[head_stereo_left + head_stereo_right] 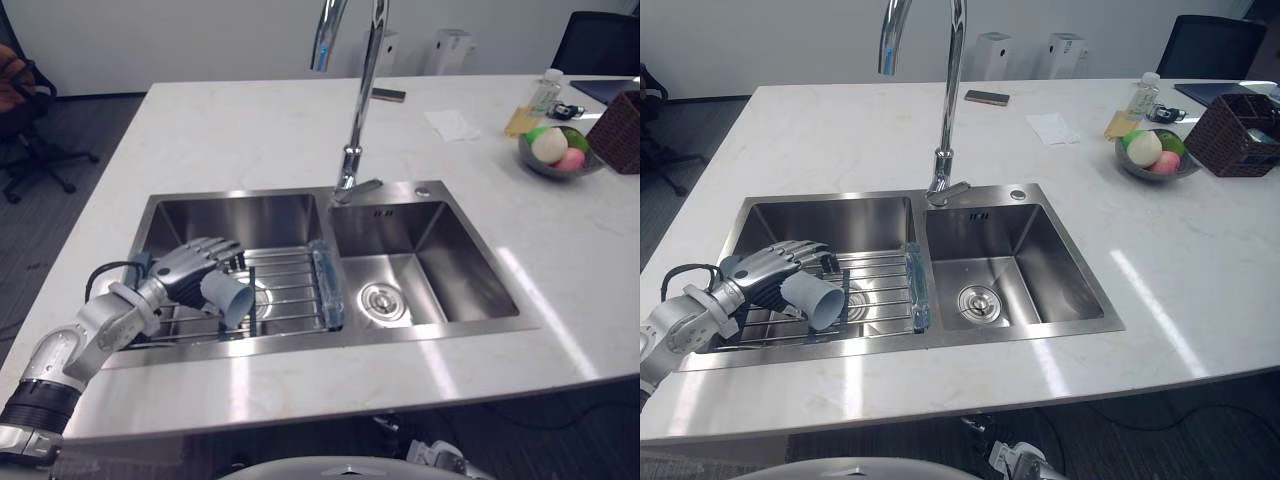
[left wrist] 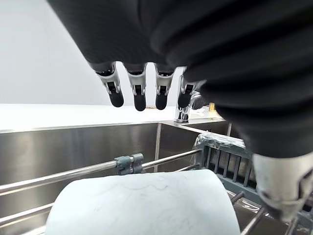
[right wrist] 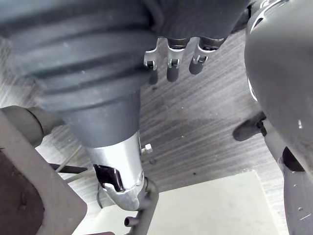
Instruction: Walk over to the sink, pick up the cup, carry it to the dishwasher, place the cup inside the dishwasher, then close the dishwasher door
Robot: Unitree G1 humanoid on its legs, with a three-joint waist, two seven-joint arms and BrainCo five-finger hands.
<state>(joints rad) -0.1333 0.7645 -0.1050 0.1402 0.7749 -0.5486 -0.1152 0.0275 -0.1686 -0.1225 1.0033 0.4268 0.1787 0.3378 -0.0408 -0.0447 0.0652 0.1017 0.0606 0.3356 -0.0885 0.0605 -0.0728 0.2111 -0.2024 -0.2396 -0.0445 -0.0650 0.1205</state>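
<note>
The cup [image 1: 228,298] is laid on its side on the wire rack [image 1: 290,287] in the sink [image 1: 445,250], just beneath the left hand [image 1: 190,265], whose fingers [image 2: 139,93] are held straight above it and thumb beside it, apparently so a grasp can be closed; the right hand [image 3: 169,66] is hung relaxed, empty.

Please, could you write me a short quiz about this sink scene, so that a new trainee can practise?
1. True or false: the pale blue cylindrical cup stands upright.
2. Which basin of the stainless steel double sink holds the metal wire rack? A: left. B: right. C: neither.
3. Fill in: the robot's left hand reaches over the ____.

Key: 1 false, it lies on its side on the rack. 2 A. 3 cup.
</note>
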